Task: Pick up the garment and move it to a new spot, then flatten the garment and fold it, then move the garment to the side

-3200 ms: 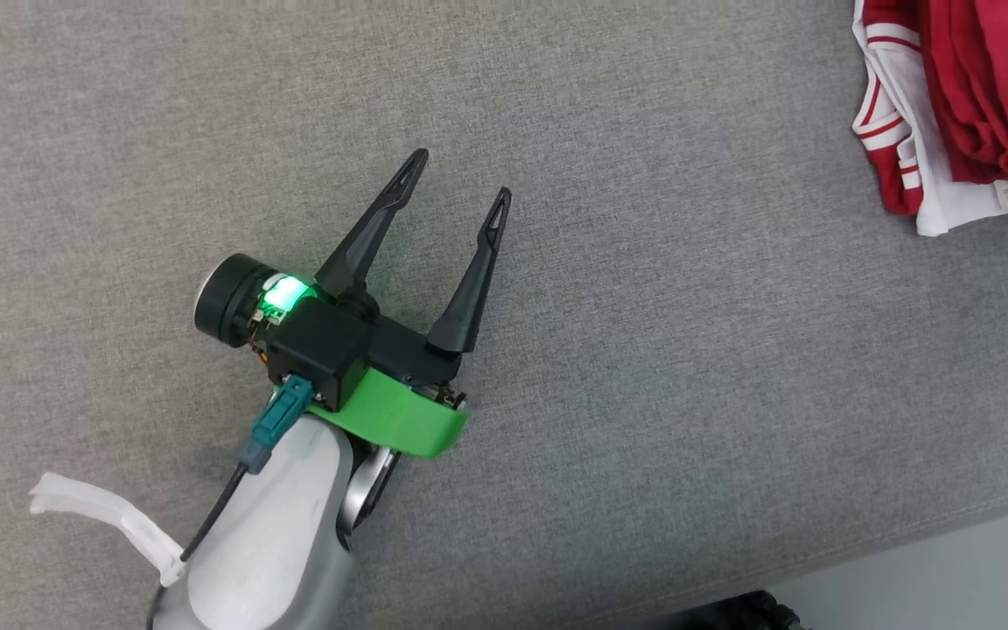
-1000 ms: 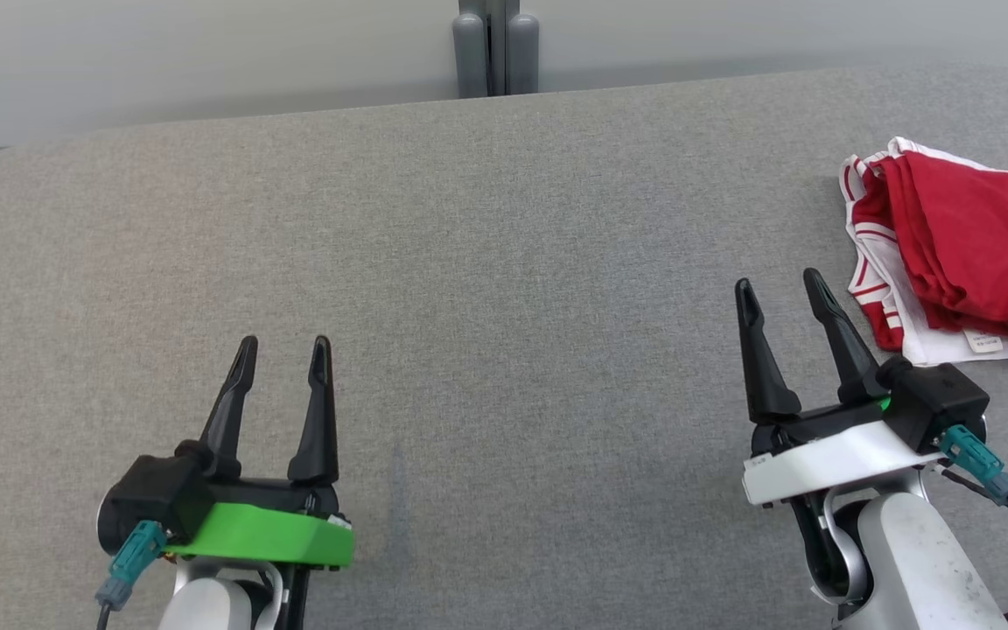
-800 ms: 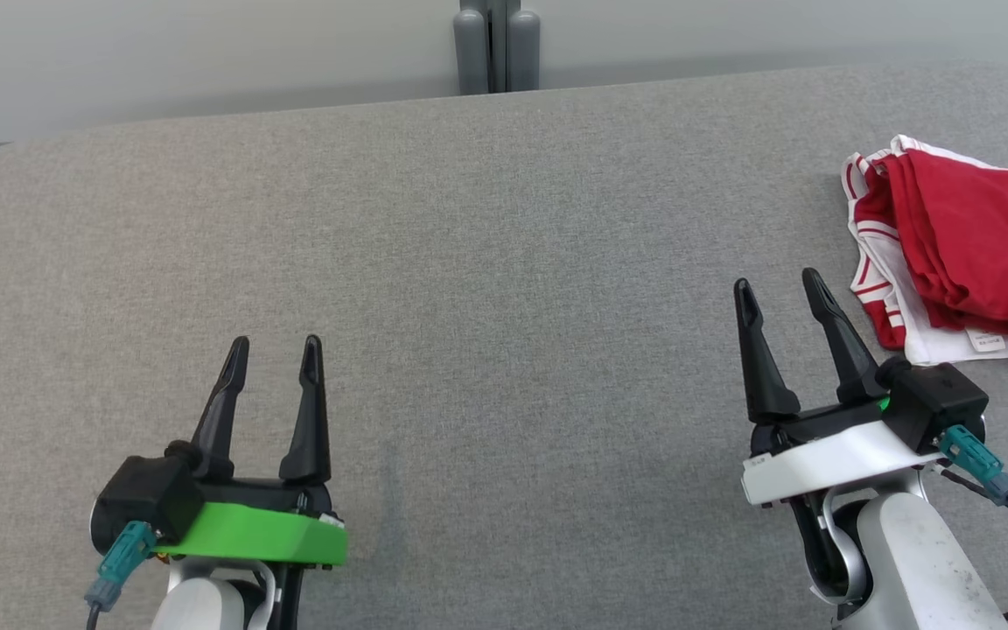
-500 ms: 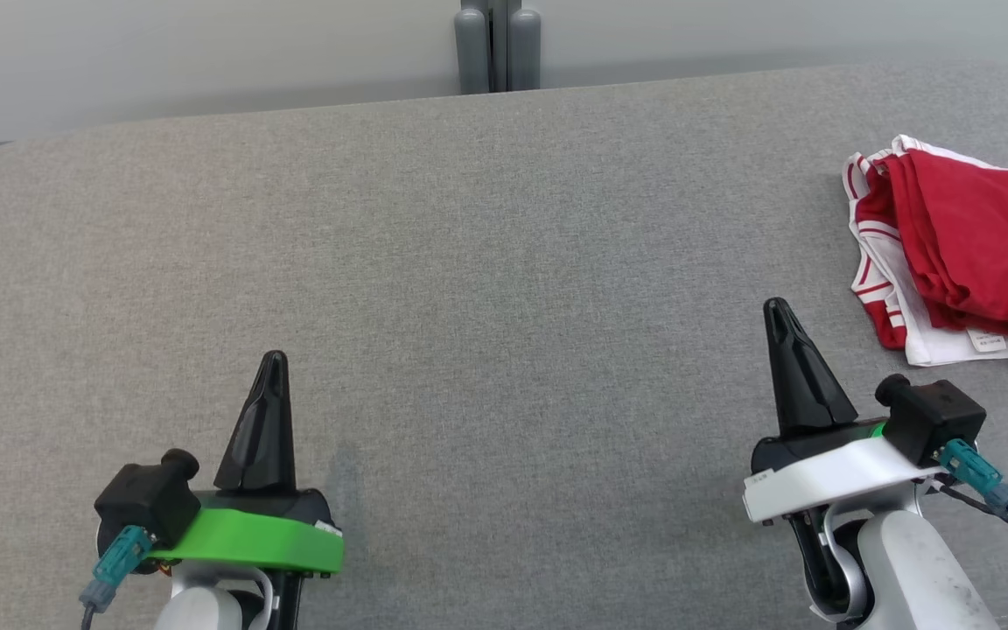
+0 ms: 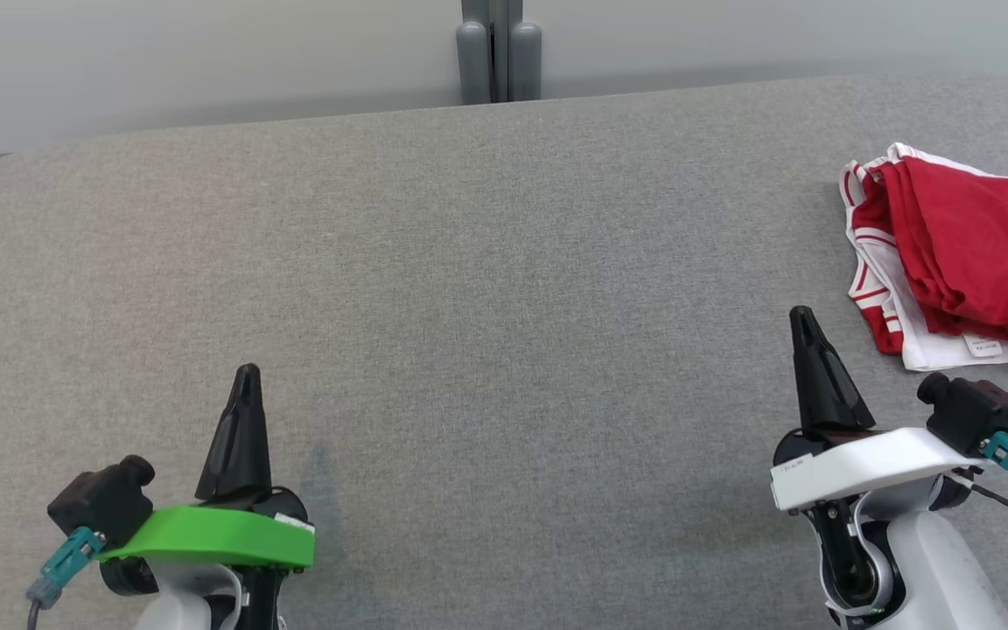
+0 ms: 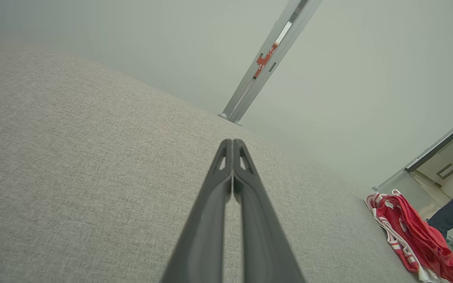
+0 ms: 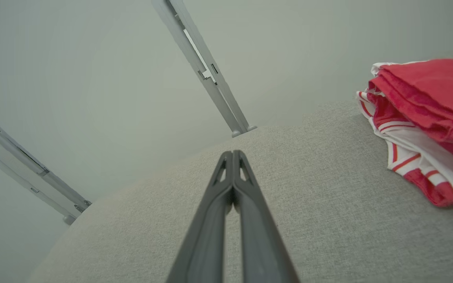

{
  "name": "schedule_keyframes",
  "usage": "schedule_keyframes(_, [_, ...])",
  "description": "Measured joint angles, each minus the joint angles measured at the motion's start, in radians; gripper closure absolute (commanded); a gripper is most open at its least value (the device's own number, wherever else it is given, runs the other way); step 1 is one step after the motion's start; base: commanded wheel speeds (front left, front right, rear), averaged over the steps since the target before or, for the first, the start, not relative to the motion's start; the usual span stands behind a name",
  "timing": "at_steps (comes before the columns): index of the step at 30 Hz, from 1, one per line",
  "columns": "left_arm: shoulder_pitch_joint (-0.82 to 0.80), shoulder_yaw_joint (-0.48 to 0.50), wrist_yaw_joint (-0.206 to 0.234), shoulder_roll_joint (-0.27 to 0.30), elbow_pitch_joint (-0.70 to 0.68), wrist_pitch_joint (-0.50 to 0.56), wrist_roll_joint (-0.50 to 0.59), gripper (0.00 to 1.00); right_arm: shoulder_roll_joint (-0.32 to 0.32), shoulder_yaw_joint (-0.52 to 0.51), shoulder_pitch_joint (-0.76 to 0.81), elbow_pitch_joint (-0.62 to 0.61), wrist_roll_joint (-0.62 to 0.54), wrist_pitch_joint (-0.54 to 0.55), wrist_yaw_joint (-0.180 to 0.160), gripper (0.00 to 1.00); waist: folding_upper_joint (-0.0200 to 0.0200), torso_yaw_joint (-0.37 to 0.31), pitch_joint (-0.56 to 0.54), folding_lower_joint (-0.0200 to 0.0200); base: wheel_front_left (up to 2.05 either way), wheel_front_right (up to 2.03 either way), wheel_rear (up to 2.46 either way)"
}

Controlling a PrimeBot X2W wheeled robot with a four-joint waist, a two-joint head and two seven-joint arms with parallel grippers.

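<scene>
The garment [image 5: 963, 249] is red with white, red-striped trim, folded into a bundle at the far right of the grey padded surface [image 5: 486, 289]; it also appears in the left wrist view [image 6: 411, 232] and the right wrist view [image 7: 427, 118]. My left gripper [image 5: 247, 374] sits at the lower left, shut and empty, its fingers pressed together [image 6: 232, 143]. My right gripper [image 5: 800, 315] stands at the lower right, shut and empty [image 7: 232, 154], a short way to the left of the garment and below it in the head view, not touching it.
A grey post [image 5: 498, 48] rises behind the surface's far edge against a pale wall. In the left wrist view a person's leg in dark trousers [image 6: 452, 208] shows beyond the garment at the right edge.
Both grippers went from open to shut and drew back a little toward the view's bottom edge. The garment stayed where it lay.
</scene>
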Motion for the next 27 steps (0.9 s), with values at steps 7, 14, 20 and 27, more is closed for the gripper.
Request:
schedule_keyframes(7, [0.0,0.01,0.0,0.006,0.014,0.022,-0.109,1.0,-0.004,-0.011,0.001,0.008,0.115,0.023,0.0,1.0,0.0,0.001,-0.008,0.0001,0.0,0.0,0.0])
schedule_keyframes(14, [0.0,0.024,-0.001,0.011,0.022,0.046,-0.203,1.0,-0.008,-0.022,0.004,0.016,0.219,0.048,0.0,1.0,0.0,0.001,-0.017,0.0,0.0,0.0,0.0])
schedule_keyframes(20, [0.0,0.035,-0.001,0.014,0.026,0.064,-0.28,1.0,-0.009,-0.032,0.012,0.022,0.302,0.067,0.0,1.0,0.0,0.001,-0.024,0.0,0.0,0.0,0.0])
schedule_keyframes(27, [-0.001,0.046,-0.004,0.015,0.033,0.086,-0.363,1.0,-0.011,-0.044,0.015,0.029,0.391,0.087,0.0,1.0,0.0,0.002,-0.032,0.0001,0.0,0.0,0.0])
